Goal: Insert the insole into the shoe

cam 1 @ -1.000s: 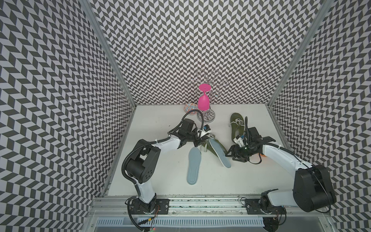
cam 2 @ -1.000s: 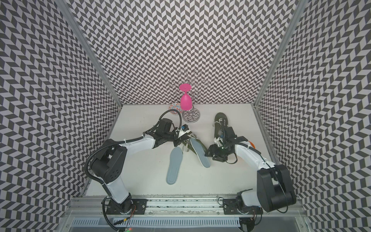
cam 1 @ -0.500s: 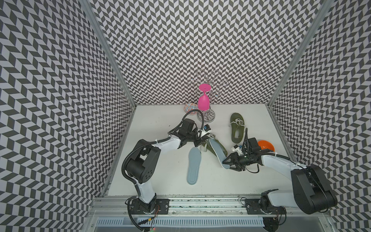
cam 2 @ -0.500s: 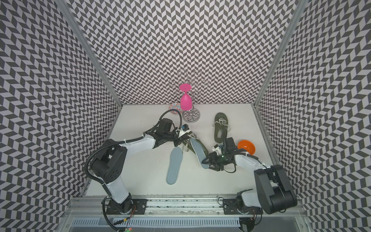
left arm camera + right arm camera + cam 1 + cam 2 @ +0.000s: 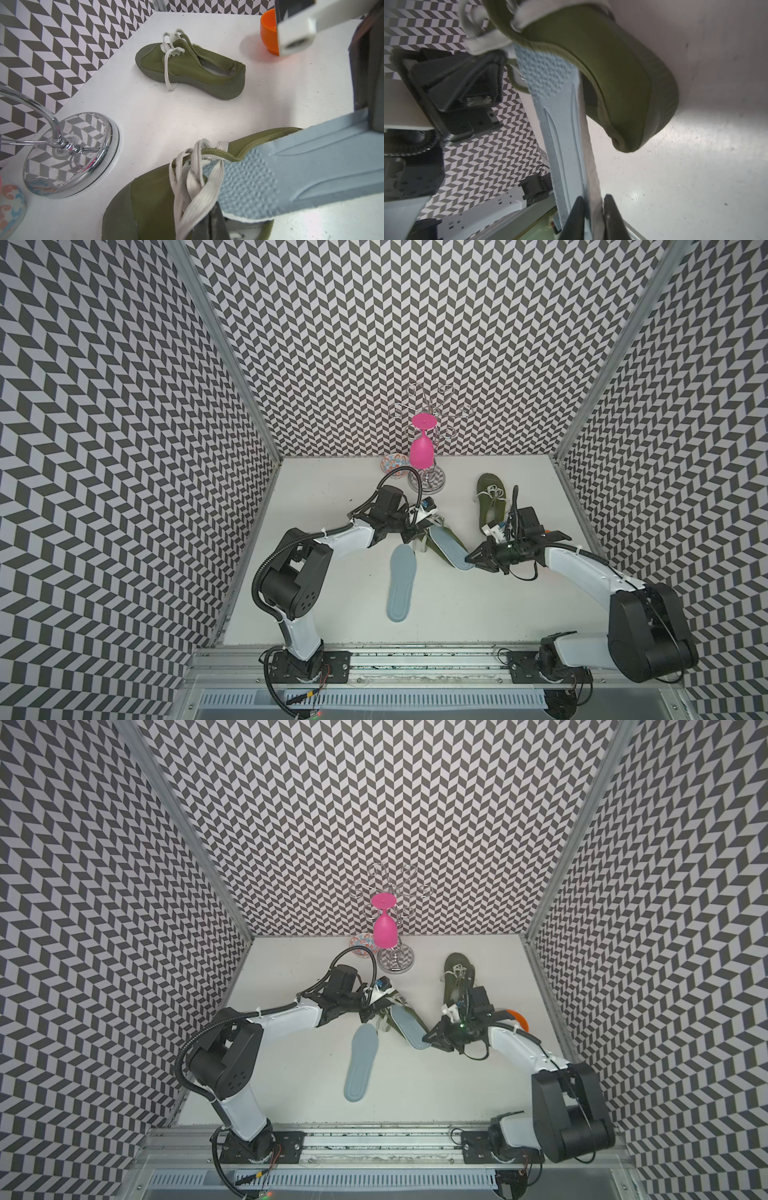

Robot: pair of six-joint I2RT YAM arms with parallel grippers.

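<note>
Right gripper (image 5: 592, 216) has its fingers drawn in narrow, pinching the heel end of a pale blue foam insole (image 5: 560, 124) between them. Left gripper (image 5: 415, 534) is closed at the white laces of an olive-green canvas shoe (image 5: 149, 199), holding it by the lace area; the exact spot under the laces is hidden.

Both work over a white tabletop (image 5: 332, 572). At its back stands a chrome wire glass rack (image 5: 426, 483) with a pink plastic wine glass (image 5: 422, 452) hanging upside down from it.

The held shoe lies mid-table with its toe towards the left arm. The insole's dotted forefoot is tucked into the shoe's opening under the laces, while the rest sticks out past the heel towards the right arm.

A second olive-green shoe (image 5: 490, 502) stands on its sole well apart, towards the back right. A second pale blue insole (image 5: 401, 587) lies flat on the table just beside the held shoe, nearer the front.

An orange plastic cup (image 5: 268, 31) sits near the second shoe's heel, and a small patterned bowl (image 5: 392, 464) sits beside the rack's base.
</note>
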